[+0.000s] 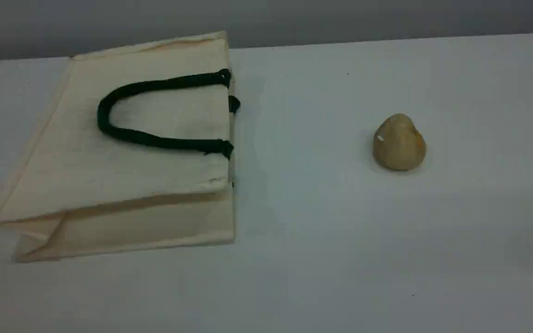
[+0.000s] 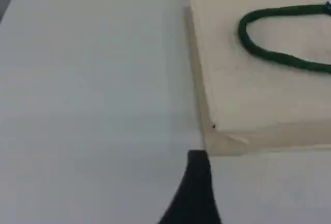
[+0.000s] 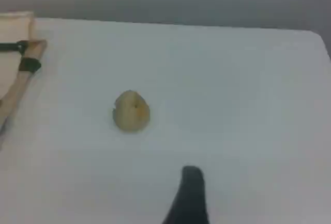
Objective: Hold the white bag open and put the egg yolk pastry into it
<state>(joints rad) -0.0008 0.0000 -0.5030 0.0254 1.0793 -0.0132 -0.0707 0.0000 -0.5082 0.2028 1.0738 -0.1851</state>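
Note:
The white bag (image 1: 109, 180) lies flat on its side at the table's left, mouth toward the right, one dark green handle (image 1: 155, 85) folded back over its upper face. The egg yolk pastry (image 1: 399, 142) sits alone on the table to the right, well apart from the bag. Neither arm shows in the scene view. One dark fingertip (image 2: 196, 188) of my left gripper hovers just off the bag's (image 2: 258, 94) bottom corner. My right gripper's fingertip (image 3: 189, 193) hangs above bare table, a little short of the pastry (image 3: 131, 111). Neither gripper holds anything.
The white table (image 1: 322, 240) ends at a far edge just behind the bag, with a grey wall (image 1: 340, 18) beyond. In the right wrist view the bag's mouth edge (image 3: 15, 27) shows at the far left.

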